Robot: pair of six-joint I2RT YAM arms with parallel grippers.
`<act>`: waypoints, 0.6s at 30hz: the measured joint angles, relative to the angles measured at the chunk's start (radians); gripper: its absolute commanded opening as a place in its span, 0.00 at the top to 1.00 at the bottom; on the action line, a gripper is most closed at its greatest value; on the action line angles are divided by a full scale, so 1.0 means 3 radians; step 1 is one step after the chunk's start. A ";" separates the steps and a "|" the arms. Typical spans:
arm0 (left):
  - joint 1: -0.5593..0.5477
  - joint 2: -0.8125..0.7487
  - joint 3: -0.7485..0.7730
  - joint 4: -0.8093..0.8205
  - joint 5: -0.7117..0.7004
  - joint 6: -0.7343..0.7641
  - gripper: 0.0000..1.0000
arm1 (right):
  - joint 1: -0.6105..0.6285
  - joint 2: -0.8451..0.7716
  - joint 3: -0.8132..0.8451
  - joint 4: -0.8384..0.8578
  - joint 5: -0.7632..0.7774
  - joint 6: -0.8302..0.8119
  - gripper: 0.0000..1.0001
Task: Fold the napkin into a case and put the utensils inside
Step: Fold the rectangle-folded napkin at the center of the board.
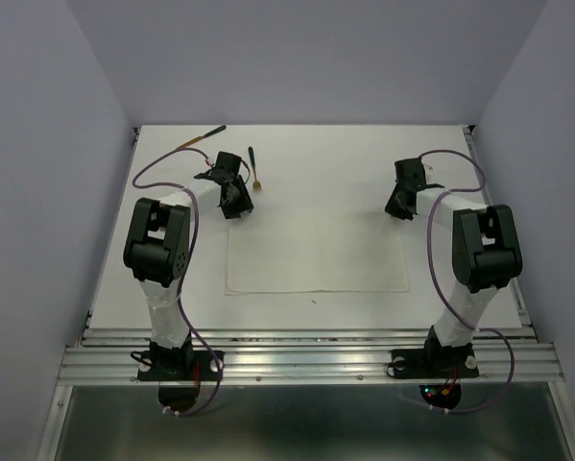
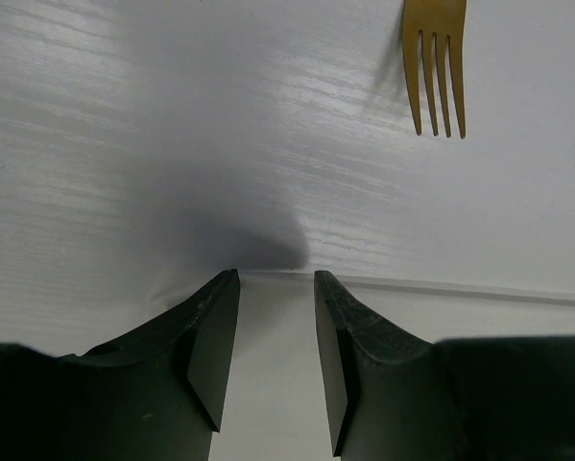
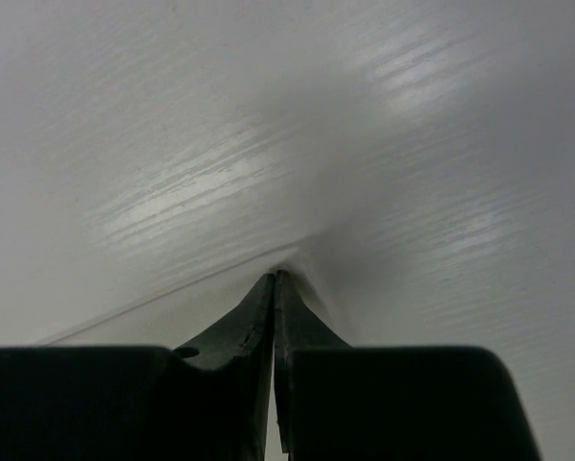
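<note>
The right end effector (image 3: 275, 279) is clenched on the napkin (image 3: 143, 327) at its far right corner. The left end effector (image 2: 275, 279) stands half open over the far left corner, grasping nothing; a fork (image 2: 436, 67) lies beyond.

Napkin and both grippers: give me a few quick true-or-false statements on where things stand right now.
1. The napkin lies flat on the table. True.
2. The left gripper is shut on the napkin. False: its jaws stand open at the napkin's far edge.
3. The right gripper is closed on the napkin's far right corner. True.
4. The fork lies on the napkin. False: it lies on bare table beyond the far edge.
</note>
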 measured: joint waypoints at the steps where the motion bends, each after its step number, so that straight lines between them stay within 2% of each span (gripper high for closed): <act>1: -0.0006 -0.0001 0.0001 -0.0001 -0.0008 0.0000 0.51 | 0.0000 -0.0018 -0.0004 -0.0004 0.0008 -0.0006 0.94; 7: -0.0013 -0.0074 0.0006 -0.0164 -0.0107 0.0006 0.50 | 0.0000 -0.0118 -0.0005 -0.0011 0.0116 -0.0050 0.94; 18: 0.0010 -0.0058 0.0010 -0.0309 -0.0315 0.0029 0.50 | 0.0000 0.0024 0.0003 0.0015 0.0140 -0.0060 0.96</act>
